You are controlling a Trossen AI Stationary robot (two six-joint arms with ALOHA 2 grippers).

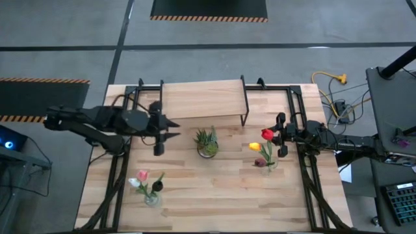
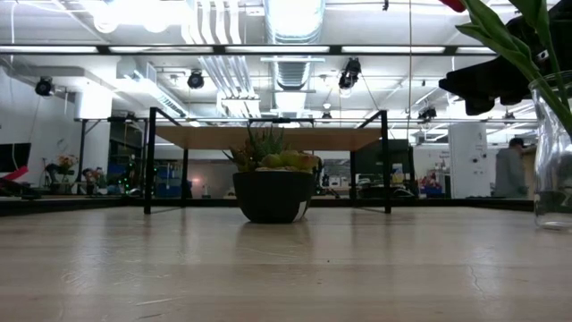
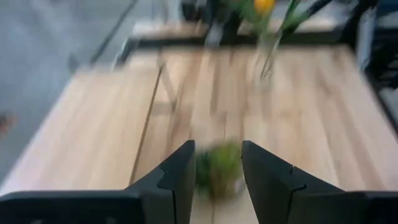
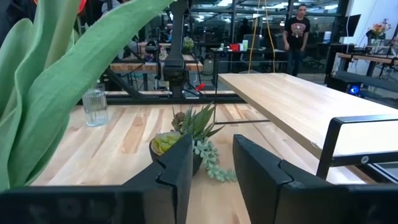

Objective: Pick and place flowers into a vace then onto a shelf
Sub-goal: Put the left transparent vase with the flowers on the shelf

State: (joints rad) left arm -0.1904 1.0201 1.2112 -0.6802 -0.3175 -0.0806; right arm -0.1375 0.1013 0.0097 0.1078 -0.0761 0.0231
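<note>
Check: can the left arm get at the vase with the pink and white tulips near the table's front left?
Probably yes. The left pincer hangs open over bare tabletop beside the potted plant, and nothing lies between it and the vase holding the pink tulip. The shelf sits behind it, out of that path.

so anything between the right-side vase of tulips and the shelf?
Nothing visible. In the high view the tabletop between the vase and the shelf is bare; the potted plant sits off to its left, and the right gripper is beside the tulips.
</note>
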